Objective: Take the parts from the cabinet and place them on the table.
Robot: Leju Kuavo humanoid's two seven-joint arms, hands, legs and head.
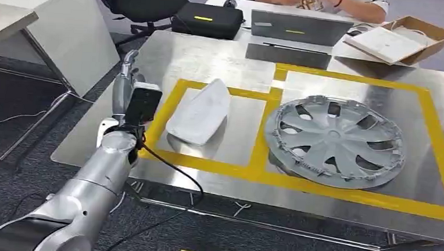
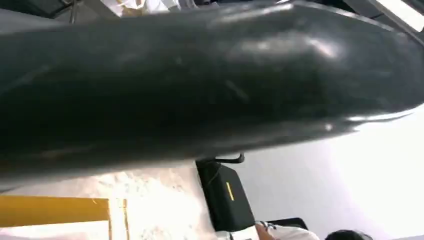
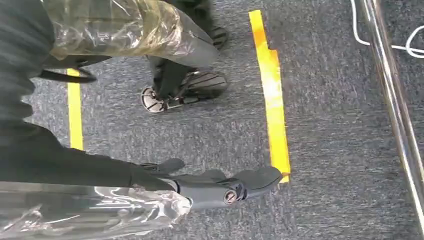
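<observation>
Already both parts rest on the surface (image 1: 212, 55), the white cover (image 1: 200, 112) left of the wheel trim (image 1: 335, 138), so the released left hand (image 1: 126, 76), lifting carelessly, could nudge that cover.

An office-like robot test lab is indicated: a steel table (image 1: 212, 61) marked with yellow tape (image 1: 439, 156), grey carpet (image 1: 7, 170), an office chair (image 1: 140, 1) at upper left, a laptop (image 1: 298, 26) at top centre.

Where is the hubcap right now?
In the head view, the hubcap lies flat on the metal table, inside the right-hand yellow-taped box, beside the white part in the left box.
</observation>
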